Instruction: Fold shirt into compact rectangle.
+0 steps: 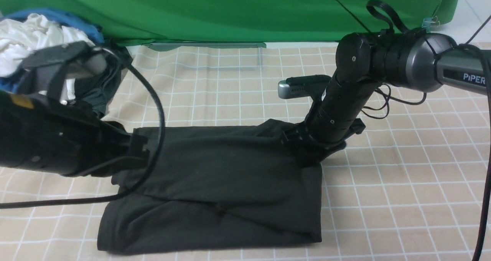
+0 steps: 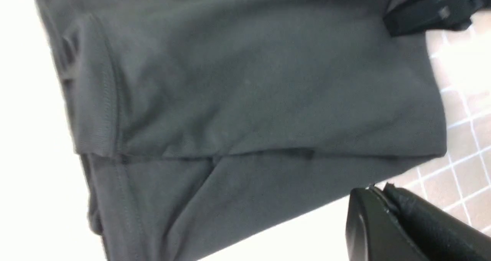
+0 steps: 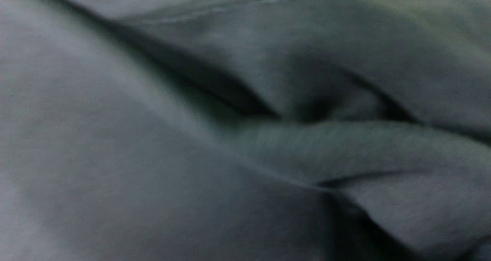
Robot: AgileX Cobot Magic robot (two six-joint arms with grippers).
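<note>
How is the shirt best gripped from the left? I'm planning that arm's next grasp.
Probably by the cuff-like left end of the shirt, approached from the robot's left: its stitched edge lies free atop the lower layer, offering a pinchable rim.

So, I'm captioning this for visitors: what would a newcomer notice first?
Probably the dark shirt, folded into a rough rectangle mid-table, with the right gripper at its far right corner. Then the green cloth across the back, and the white fabric heaped far left.
</note>
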